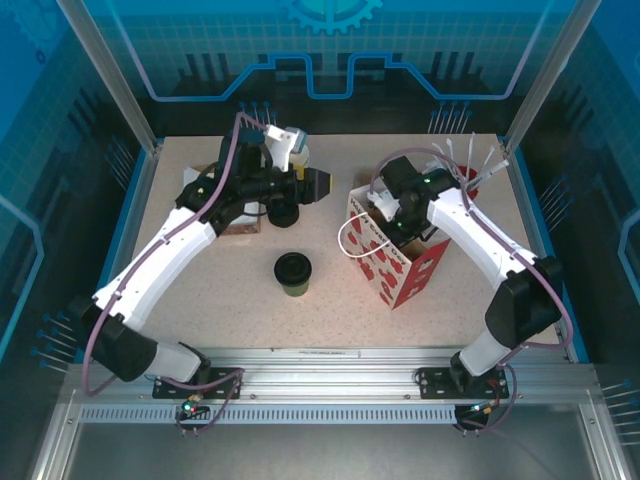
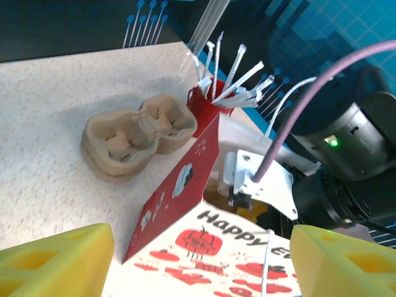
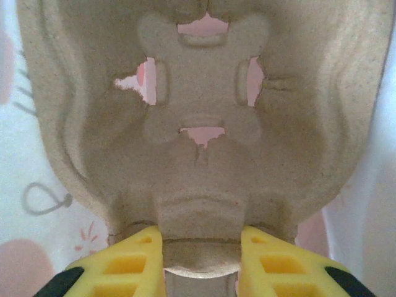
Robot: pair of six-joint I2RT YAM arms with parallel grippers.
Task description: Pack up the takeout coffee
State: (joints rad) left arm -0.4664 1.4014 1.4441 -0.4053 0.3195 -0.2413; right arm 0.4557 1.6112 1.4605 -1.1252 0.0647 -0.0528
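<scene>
The takeout coffee (image 1: 293, 272), a small olive-green cup with a black lid, stands upright in the middle of the table, apart from both arms. To its right stands the red-and-white gift bag (image 1: 398, 262), which also fills the foreground of the left wrist view (image 2: 210, 241). My right gripper (image 3: 201, 260) reaches down into the bag's mouth and is shut on the rim of a brown pulp cup carrier (image 3: 204, 124) lying inside. My left gripper (image 1: 317, 184) hovers left of the bag, behind the cup. Its yellow fingers (image 2: 55, 260) are wide apart with nothing between them.
A stack of pulp cup carriers (image 2: 137, 139) lies on the table beyond the bag. A red holder of white stirrers (image 1: 480, 172) stands at the back right. A brown flat item (image 1: 240, 226) lies under the left arm. Free tabletop surrounds the cup.
</scene>
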